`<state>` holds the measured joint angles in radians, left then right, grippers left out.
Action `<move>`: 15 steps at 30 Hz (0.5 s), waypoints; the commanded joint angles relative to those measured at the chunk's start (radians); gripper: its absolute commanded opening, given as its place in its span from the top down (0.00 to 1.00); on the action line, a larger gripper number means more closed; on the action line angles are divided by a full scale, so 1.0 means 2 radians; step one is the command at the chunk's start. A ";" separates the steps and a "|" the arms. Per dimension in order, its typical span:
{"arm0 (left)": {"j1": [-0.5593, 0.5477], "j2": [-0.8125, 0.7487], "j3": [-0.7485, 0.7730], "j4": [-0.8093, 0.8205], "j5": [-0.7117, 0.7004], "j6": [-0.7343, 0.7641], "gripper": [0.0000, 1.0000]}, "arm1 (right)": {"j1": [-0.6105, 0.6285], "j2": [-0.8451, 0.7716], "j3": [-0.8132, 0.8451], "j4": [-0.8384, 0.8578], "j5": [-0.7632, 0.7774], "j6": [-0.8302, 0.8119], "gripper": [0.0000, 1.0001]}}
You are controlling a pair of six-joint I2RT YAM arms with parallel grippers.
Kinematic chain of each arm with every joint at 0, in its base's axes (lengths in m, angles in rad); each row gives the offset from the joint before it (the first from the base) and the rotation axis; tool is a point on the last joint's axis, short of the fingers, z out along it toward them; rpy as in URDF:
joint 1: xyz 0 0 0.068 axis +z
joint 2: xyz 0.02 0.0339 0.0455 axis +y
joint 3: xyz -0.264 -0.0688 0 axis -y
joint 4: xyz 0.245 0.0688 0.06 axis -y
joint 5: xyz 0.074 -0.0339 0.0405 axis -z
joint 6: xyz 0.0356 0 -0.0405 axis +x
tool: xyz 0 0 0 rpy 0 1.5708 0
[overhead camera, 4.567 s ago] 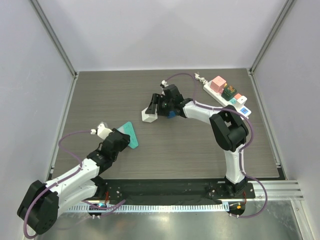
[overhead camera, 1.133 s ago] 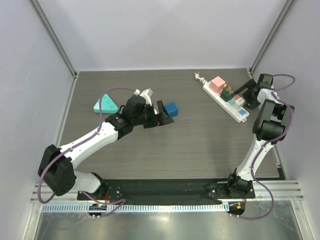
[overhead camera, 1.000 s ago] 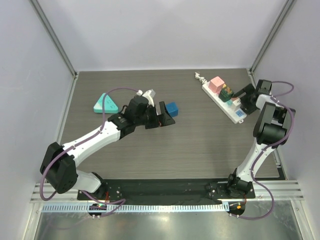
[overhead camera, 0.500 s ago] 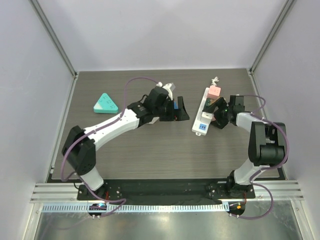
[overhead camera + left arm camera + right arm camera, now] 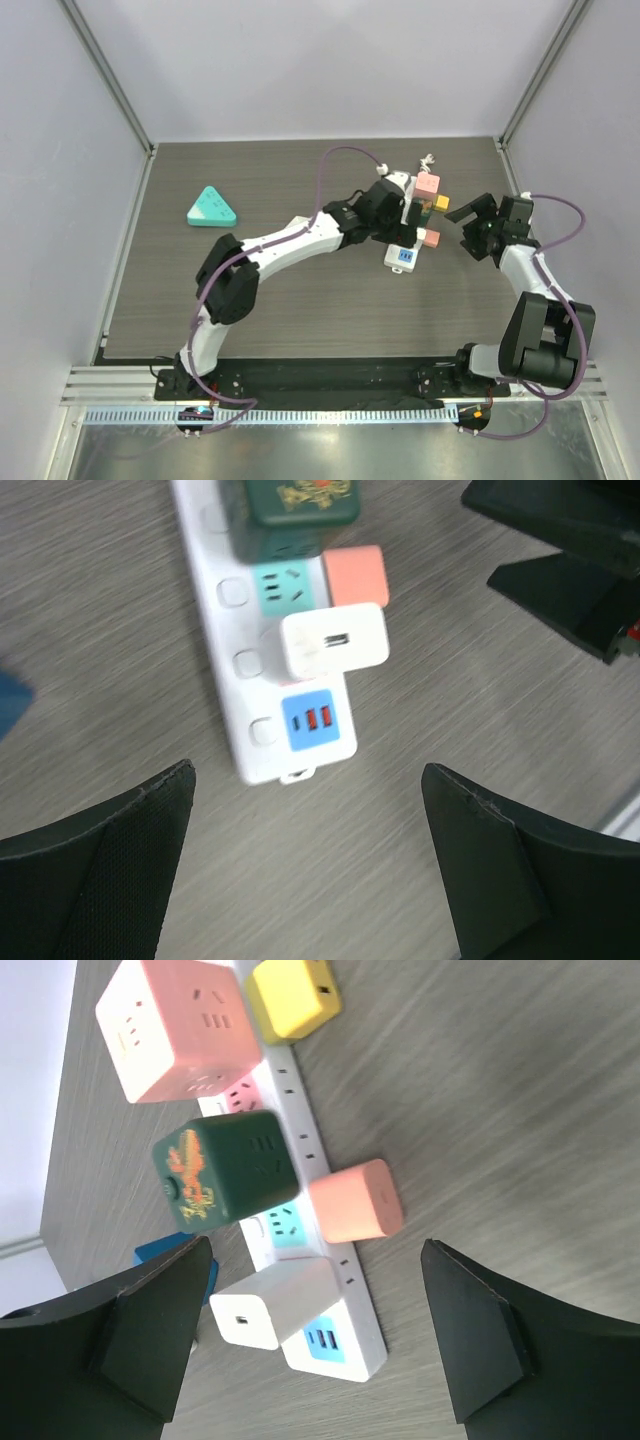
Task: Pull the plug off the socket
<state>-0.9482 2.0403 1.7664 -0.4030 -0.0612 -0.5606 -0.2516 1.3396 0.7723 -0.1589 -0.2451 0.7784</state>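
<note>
- Teal rounded triangular block [image 5: 211, 207]: lies flat near the bench's left edge, toward the far side, well apart from everything else.
- Grey wood-grain bench [image 5: 300, 300]: bare surface shows between the teal block and the strip, and along the near edge.
- Left gripper [image 5: 398, 206] [image 5: 307, 772]: hangs over the strip with its fingers spread wide and nothing between them. In the wrist view the strip's near end lies between them.
- White power strip [image 5: 410, 232] [image 5: 215, 590] [image 5: 300, 1110]: in the far right quarter, running from the far edge toward the near edge.
- Large pink cube plug [image 5: 429, 184] [image 5: 175, 1025]: sits at the strip's far end.
- Dark green cube plug [image 5: 290, 505] [image 5: 225, 1170]: next along; its gold-orange emblem is not clear enough to read.
- Small salmon cube [image 5: 431, 238] [image 5: 355, 575] [image 5: 355, 1200]: overhangs the strip's right edge.
- White charger block [image 5: 335, 640] [image 5: 275, 1302]: one slot in its face, just nearer than the salmon cube.
- Blue port panel [image 5: 404, 256] [image 5: 318, 720] [image 5: 325, 1342]: two red ports, at the near end.
- Yellow cube [image 5: 441, 203] [image 5: 292, 995]: just beside the strip's right edge; cannot tell whether it is seated.
- Right gripper [image 5: 462, 230] [image 5: 315, 1248]: near the right edge, apart from the strip, fingers wide and empty.
</note>
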 commanded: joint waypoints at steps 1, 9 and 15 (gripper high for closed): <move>-0.024 0.039 0.059 -0.008 -0.041 0.022 0.05 | -0.018 -0.021 -0.019 -0.004 -0.002 0.016 0.09; -0.046 0.145 0.181 -0.058 -0.105 0.012 0.04 | -0.027 -0.032 -0.036 -0.006 -0.035 0.009 0.10; -0.049 0.166 0.201 -0.062 -0.134 0.011 0.07 | -0.027 -0.040 -0.069 0.013 -0.062 0.011 0.19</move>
<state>-1.0470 2.3718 2.1143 -0.5159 -0.2562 -0.5415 -0.3012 1.2930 0.6636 -0.1707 -0.3199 0.7933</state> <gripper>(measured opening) 0.933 0.823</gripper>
